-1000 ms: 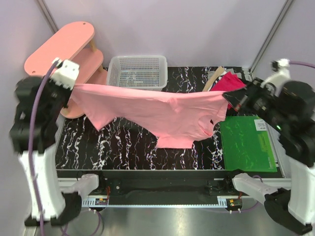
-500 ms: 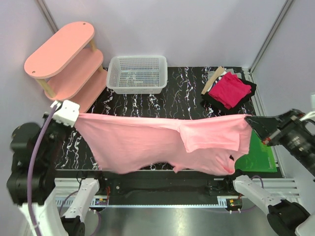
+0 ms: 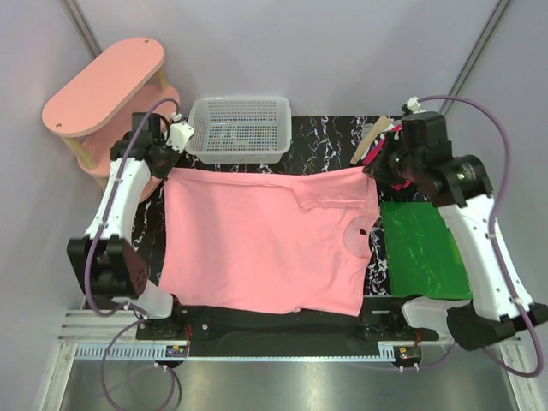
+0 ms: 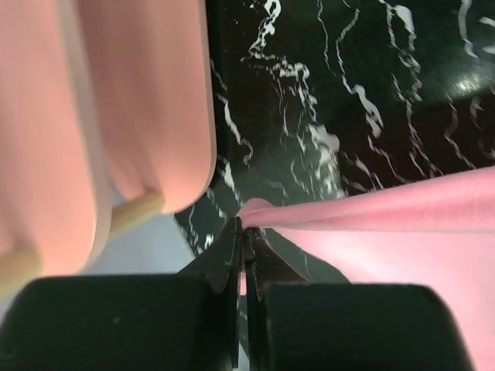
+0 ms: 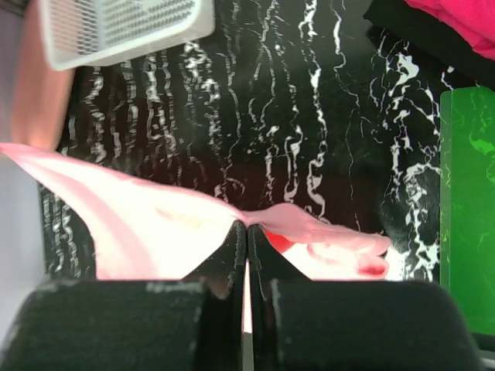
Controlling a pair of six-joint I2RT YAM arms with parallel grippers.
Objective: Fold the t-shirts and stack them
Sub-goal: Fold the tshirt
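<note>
Salmon-pink t-shirt hung spread over table. Left tool and right tool clenched its far corners. Basket just beyond, green mat beside. Right arm hid most of the magenta t-shirt.

Left pincer and right pincer reach forward, jaws seemingly pinched closed.

The salmon-pink t-shirt hangs spread from both pincers, neck opening towards the right, one sleeve folded onto it. The magenta-red t-shirt lies bunched at the far right.
</note>
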